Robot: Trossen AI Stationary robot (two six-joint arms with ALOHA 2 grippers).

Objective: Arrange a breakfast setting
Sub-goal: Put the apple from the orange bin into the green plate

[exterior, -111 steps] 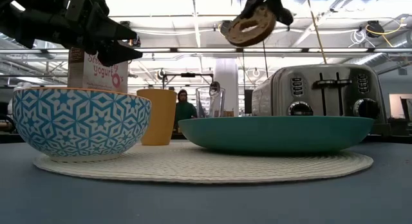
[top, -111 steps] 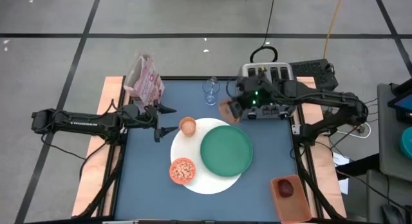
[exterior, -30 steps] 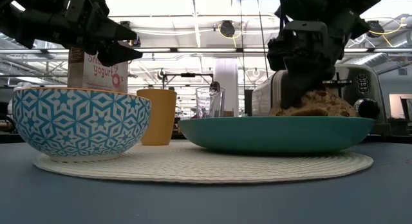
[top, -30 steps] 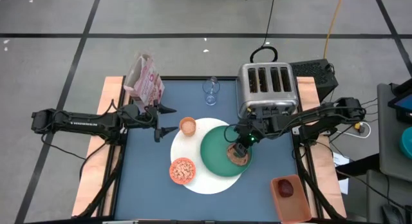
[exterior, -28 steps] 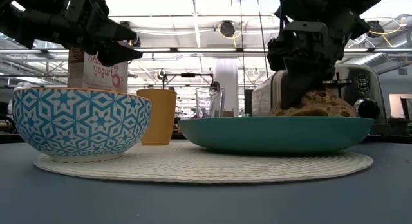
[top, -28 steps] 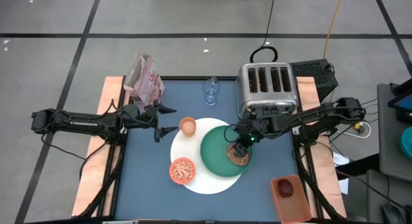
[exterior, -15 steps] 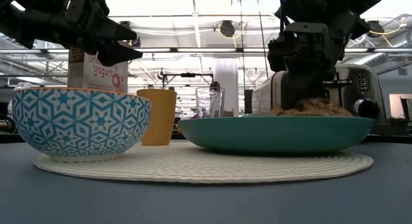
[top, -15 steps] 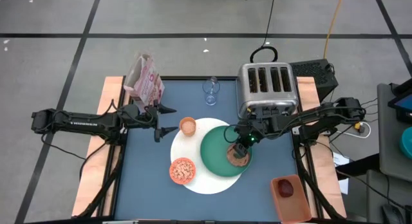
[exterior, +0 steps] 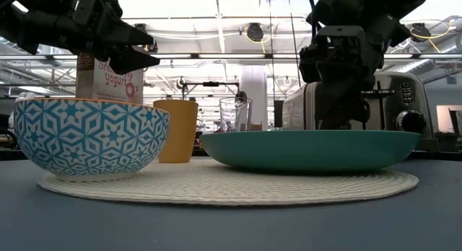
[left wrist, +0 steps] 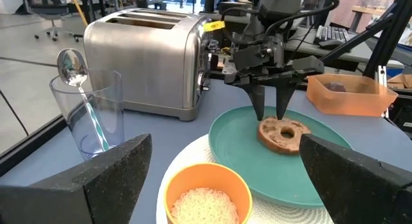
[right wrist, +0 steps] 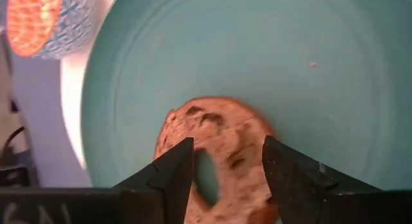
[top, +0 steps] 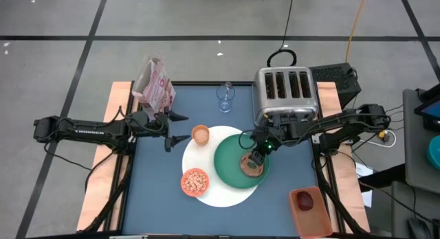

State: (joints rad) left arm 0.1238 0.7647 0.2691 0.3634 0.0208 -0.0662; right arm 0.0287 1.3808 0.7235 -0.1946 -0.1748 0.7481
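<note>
The brown bagel (top: 253,167) lies flat on the green plate (top: 230,156), which sits on the white disc (top: 206,194). My right gripper (top: 255,156) is open, pointing down just above the bagel, as the left wrist view (left wrist: 270,111) shows. My left gripper (top: 180,128) is open and empty over the table's left, near the orange cup (top: 200,134). A patterned bowl (top: 195,182) stands on the disc's near left. The clear glass (top: 224,96) holds the metal spoon (left wrist: 71,66). The dark red fruit (top: 305,200) lies in an orange tray.
A steel toaster (top: 284,95) stands at the far right, close behind the plate. A pink yogurt bag (top: 155,84) stands at the far left corner. The orange tray (top: 311,210) sits at the near right edge.
The bagel stood above the plate's rim in the low view and has settled flat onto the plate, now below the rim there. My right gripper has come down to just above it. My left arm has kept still.
</note>
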